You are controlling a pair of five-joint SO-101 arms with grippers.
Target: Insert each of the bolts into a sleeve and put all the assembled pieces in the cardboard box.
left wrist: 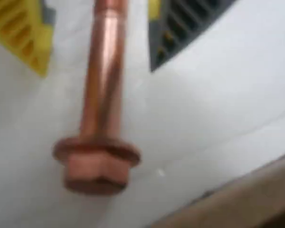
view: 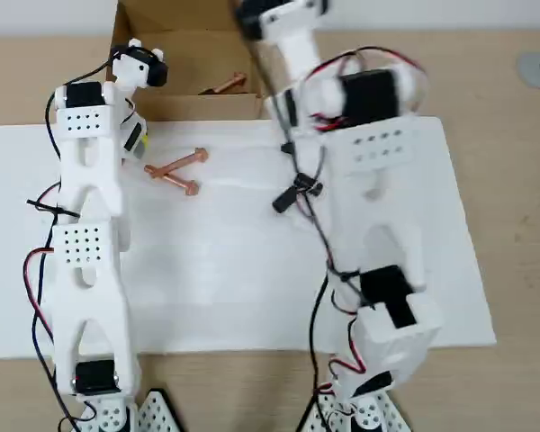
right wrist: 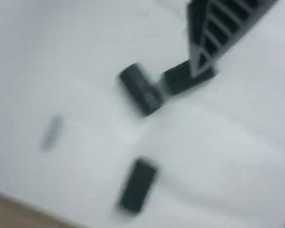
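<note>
Your left gripper (left wrist: 96, 66) is apart: fingers (left wrist: 23, 33) sit either side of a copper bolt (left wrist: 104, 95), gap showing on both sides. Can't tell if that bolt lies on the white mat (view: 234, 279) or is lifted off it. Expect solid metal: stiff, dense for its size, no give. The shaft is smooth and round, so it rolls on the mat and can pivot in the pads if you pinch off-centre. The flanged hex head (left wrist: 97, 164) looks like the heavy end. Take the shaft square across, close to the flange, and leave the plain end free for the sleeve. Two more bolts (view: 175, 169) lie touching on the mat just beside that gripper. One copper piece (view: 225, 85) lies in the cardboard box (view: 202, 106); can't tell if it wears a sleeve. Three sleeves (right wrist: 140, 89) lie on the mat near your right gripper (right wrist: 204, 61): short black cylinders, matt, probably light plastic or rubber. They'll likely skid or roll when nudged. Grab one around the outside and keep the bore clear and in line with the bolt. Right gripper state: can't tell.
</note>
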